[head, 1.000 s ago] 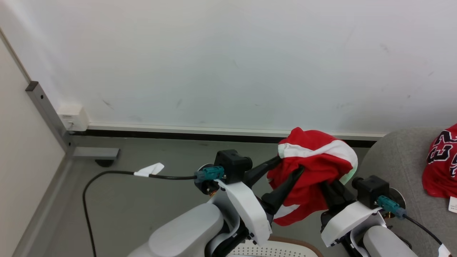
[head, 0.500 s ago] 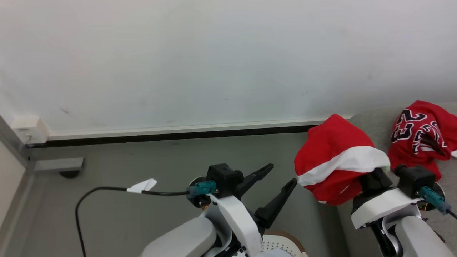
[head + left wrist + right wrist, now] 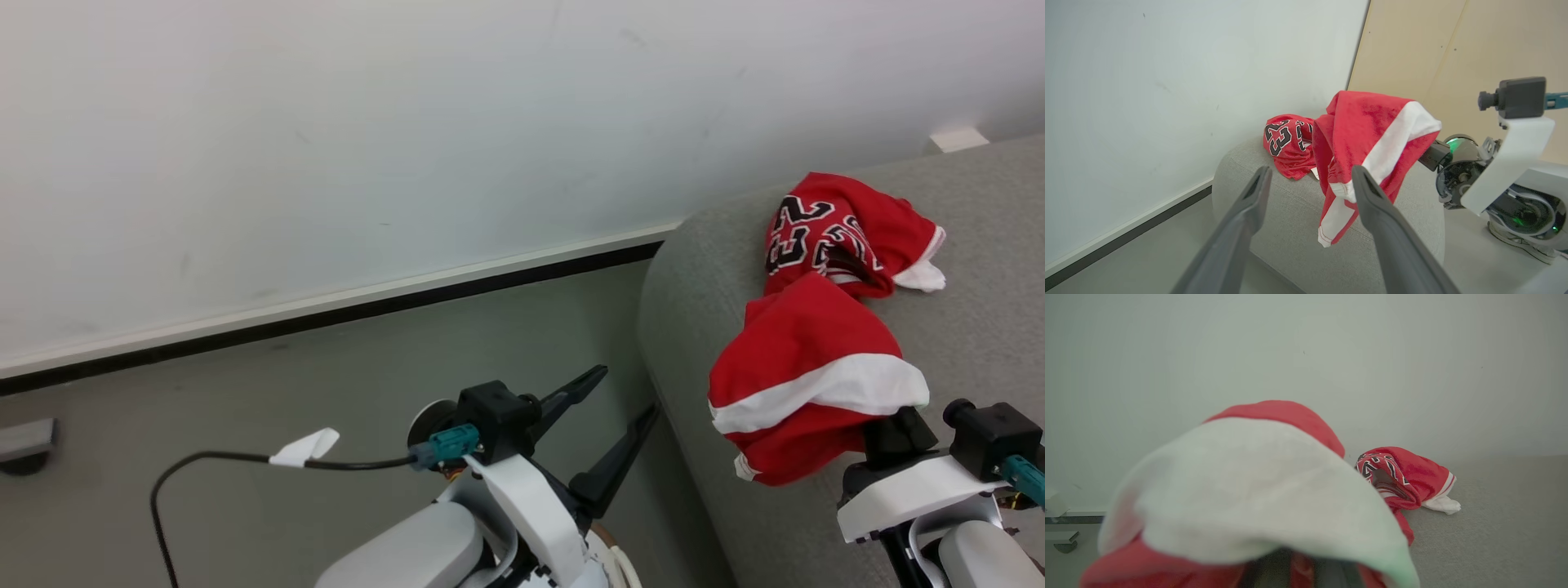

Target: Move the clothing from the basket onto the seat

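A red garment with a white band (image 3: pixel 804 384) hangs over my right gripper (image 3: pixel 896 434), which is shut on it, its fingers buried in the cloth. The garment is held above the front left part of the light grey seat (image 3: pixel 980 327). In the right wrist view the same garment (image 3: pixel 1257 486) drapes over the fingers. A red jersey with number 23 (image 3: pixel 833 237) lies crumpled on the seat just behind it. My left gripper (image 3: pixel 629 390) stands open and empty over the floor, left of the seat. A sliver of the basket's rim (image 3: pixel 618 563) shows at the bottom edge.
A white wall with a black baseboard (image 3: pixel 326 322) runs behind the grey floor (image 3: pixel 245 392). A black cable with a white tag (image 3: pixel 302 447) trails from my left wrist. In the left wrist view my right arm (image 3: pixel 1506 171) stands at the right, and a tan panel (image 3: pixel 1453 49) stands behind the seat (image 3: pixel 1290 212).
My left gripper let go of the red garment and opened. The camera turned right, and my right gripper carried the garment from over the floor to above the seat.
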You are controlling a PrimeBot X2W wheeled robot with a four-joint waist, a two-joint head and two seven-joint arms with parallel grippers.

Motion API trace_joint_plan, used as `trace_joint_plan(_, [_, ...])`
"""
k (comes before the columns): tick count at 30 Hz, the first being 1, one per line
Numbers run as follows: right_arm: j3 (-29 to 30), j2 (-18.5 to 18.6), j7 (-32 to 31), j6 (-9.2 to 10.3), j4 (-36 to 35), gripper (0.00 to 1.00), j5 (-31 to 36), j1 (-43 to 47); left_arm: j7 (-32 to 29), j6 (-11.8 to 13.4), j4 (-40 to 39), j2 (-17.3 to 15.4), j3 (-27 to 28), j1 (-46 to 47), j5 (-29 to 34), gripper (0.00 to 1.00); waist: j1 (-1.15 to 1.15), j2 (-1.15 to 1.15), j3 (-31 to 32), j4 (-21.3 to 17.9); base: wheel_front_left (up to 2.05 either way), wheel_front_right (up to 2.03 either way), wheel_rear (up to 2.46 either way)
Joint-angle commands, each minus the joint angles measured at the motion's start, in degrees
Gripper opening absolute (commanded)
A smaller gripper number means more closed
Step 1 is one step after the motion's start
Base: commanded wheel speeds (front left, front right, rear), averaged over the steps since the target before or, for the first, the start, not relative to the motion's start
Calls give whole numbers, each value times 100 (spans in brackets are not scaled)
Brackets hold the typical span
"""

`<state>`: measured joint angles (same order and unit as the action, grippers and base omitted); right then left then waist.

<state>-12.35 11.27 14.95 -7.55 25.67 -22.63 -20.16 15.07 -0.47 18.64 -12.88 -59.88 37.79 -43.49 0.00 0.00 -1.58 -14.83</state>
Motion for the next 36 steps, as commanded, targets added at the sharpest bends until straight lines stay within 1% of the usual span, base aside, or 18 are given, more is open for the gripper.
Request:
trace_joint_plan(1, [52,34,12,13,-69,0,67,109,5,7,-24,-13,67,-106,110,100,0,0,-91,-293,0,0,0])
trace_joint_plan(7, [204,-29,13,13,-294,0,122,297,6,-32,-151,-7,348,-325,494,100,0,0,-192,-721,0,0,0])
trace_joint_plan(13, [309,-19,13,13,-463,0,188,360,7,-99,-147,108,540,-422,766,100,0,0,-274,-993,0,0,0])
trace_joint_plan(18, [355,-17,13,13,-534,0,190,351,8,-182,-103,192,654,-419,951,100,0,0,-369,-1050,0,0,0])
trace_joint_plan(24, [496,55,13,13,-634,0,246,177,8,-271,-150,229,757,-345,1125,100,0,0,-526,-999,0,0,0])
trace_joint_plan(28, [642,218,-41,13,-687,0,255,-101,8,-337,-193,183,784,-239,1322,100,0,0,-741,-920,0,0,0])
trace_joint_plan(31, [833,448,-199,13,-691,0,298,-378,8,-388,-243,126,760,-104,1419,100,0,0,-1010,-826,0,0,0])
trace_joint_plan(33, [1011,710,-330,13,-656,0,404,-585,6,-420,-297,98,726,13,1509,100,0,0,-1218,-738,0,0,0])
trace_joint_plan(36, [1287,992,-576,13,-574,0,435,-830,-14,-471,-369,14,668,205,1636,100,0,0,-1557,-602,0,0,0])
